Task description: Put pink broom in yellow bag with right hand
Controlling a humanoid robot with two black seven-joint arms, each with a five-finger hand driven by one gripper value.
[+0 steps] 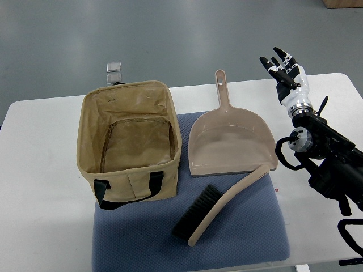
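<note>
Broom [212, 212]: pinkish-beige hand brush, near edge of table, lying diagonally on blue mat; black bristles toward near-left, handle running up-right, its tip touching or just overlapping the dustpan's near right corner. Outside the bag, ungrasped.
Mat [249, 232]: blue-grey cloth pad, near-centre of white table [39, 187], reaching the near edge; carries broom, dustpan and near part of bag.
Bag [130, 144]: tan-yellow fabric tote, left of centre, upright, mouth open, interior empty as seen; black strap handles hanging over its near side. Just left of dustpan, a narrow gap between.
Dustpan [229, 141]: same pinkish-beige, centre of table, flat, scoop lip toward near edge, handle pointing to far edge.
Right hand [283, 68]: far right corner of table, above the surface, fingers spread and released, holding nothing; black arm entering from right edge. Well apart from broom.
Small clear items [114, 72]: on floor just beyond far edge, behind bag; identity unclear.
</note>
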